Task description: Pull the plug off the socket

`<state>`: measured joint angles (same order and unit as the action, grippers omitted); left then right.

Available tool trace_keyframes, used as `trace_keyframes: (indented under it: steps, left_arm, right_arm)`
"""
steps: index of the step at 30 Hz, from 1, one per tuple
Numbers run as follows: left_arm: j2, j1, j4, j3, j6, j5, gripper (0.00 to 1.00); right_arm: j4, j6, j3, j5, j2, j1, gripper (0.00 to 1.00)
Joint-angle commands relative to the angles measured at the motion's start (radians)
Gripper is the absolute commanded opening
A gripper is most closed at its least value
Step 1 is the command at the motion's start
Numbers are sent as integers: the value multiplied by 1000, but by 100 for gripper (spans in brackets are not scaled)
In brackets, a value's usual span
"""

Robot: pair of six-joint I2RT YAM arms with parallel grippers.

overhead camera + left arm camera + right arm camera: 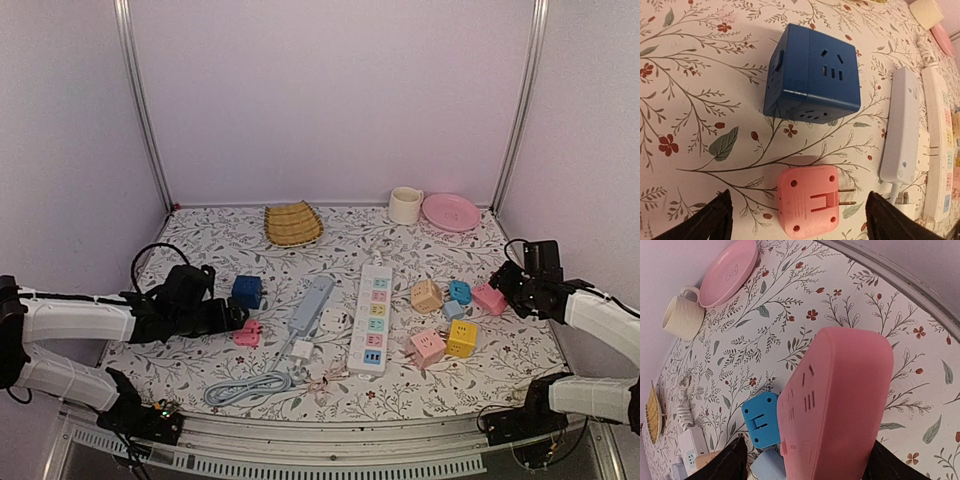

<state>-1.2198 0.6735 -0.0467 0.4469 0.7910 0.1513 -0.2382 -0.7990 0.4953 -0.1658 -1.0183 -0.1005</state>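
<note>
Centrally, the socket (373,318) sits far from the table (200,240) sides.

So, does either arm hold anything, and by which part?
Nothing: the left gripper is open around the small pink plug, the right gripper open around the pink block.

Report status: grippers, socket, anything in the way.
Left gripper open, straddling loose pink plug. Right gripper open around pink adapter. Socket mid-table, no plug seen in it. Grey strip alongside, not blocking.
</note>
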Motion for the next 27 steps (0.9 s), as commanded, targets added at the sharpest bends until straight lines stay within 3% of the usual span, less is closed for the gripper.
trace_keyframes:
  steps: [1,9,27]
  left_arm:
    - [58,-8,-46,32,-19,57,93]
    - [107,-9,-76,57,-37,93,96]
    - [135,-9,-44,93,-83,105,97]
  right_arm:
    - [18,-3,-13,-11,36,10,83]
    - [-6,0,-4,-28,46,14,100]
    - [-79,43,78,-43,12,18,99]
